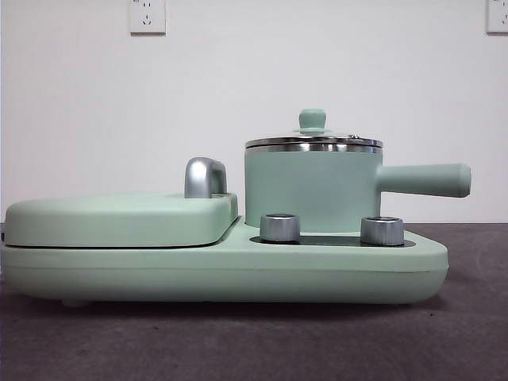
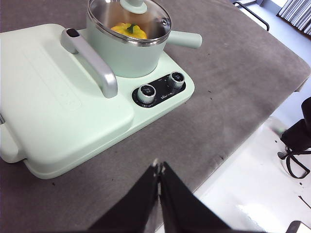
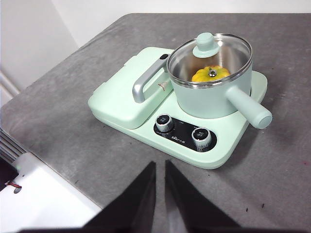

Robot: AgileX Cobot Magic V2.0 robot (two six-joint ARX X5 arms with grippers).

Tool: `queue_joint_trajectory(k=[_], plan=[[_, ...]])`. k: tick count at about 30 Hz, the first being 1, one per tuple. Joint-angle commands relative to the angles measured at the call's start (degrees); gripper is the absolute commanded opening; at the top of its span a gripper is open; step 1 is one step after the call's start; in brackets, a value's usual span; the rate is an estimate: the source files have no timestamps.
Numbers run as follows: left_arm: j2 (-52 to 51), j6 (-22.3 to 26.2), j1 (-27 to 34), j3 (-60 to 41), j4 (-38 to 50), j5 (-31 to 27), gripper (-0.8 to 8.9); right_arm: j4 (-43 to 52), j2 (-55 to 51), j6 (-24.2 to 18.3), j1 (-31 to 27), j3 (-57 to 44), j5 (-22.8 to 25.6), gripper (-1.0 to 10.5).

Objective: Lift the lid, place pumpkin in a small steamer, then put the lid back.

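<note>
The small steamer (image 1: 309,190) stands on the right part of the mint-green cooker, with its long handle (image 1: 425,179) pointing right. The glass lid (image 1: 313,143) sits on its rim, knob up. Through the glass, the yellow-orange pumpkin (image 2: 129,30) lies inside the steamer; it also shows in the right wrist view (image 3: 210,74). In the front view the pumpkin is hidden by the pot wall. My left gripper (image 2: 159,167) is shut and empty, held back above the table's edge. My right gripper (image 3: 160,165) is shut and empty, held back in front of the cooker. Neither arm shows in the front view.
The flat griddle cover (image 1: 119,218) with its chrome handle (image 1: 204,176) fills the cooker's left part. Two steel dials (image 1: 279,227) (image 1: 382,230) sit in front of the steamer. The grey table's edge (image 2: 252,131) runs near my left gripper.
</note>
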Motion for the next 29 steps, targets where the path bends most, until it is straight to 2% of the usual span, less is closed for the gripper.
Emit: queue_joint_trajectory(k=[1,10,12,15,21,23,26,29], plan=[[0.2,-0.4,-0.5,0.5,0.5,-0.2,0.06,0.6,0.1,0.2,0.3,0.5,0.2,0.3],[-0.7,-0.4,0.8,-0.4,1.5,-0.1,0.06,0.6,0.1,0.2,0.3,0.5,0.2,0.3],[-1.2,-0.4,2.9,-1.3,1.8,-0.1,0.06,0.6,0.1,0.2,0.3,0.5,0.2,0.3],[-2.8,-0.4,9.3,-4.6,2.4,-0.1,0.06,0.6,0.1,0.2,0.3,0.5,0.2,0.3],[-11.6,-0.2,27.8,-21.2,17.4,-0.1,0.06,0.6,0.1,0.2,0.3,0.5,0.2,0.3],[-15.0,-0.4,33.2,-27.6,26.3,-0.2,0.06,0.6,0.1,0.2,0.3,0.5,0.2,0.3],[-18.6,-0.3,38.5,-35.5,38.3,-0.2,0.06,0.6,0.1,0.2,0.3,0.5,0.2,0.3],[-21.0,1.2,41.4,-41.5,45.0,-0.2,0.06,0.6,0.1,0.2,0.3,0.5,0.2,0.3]])
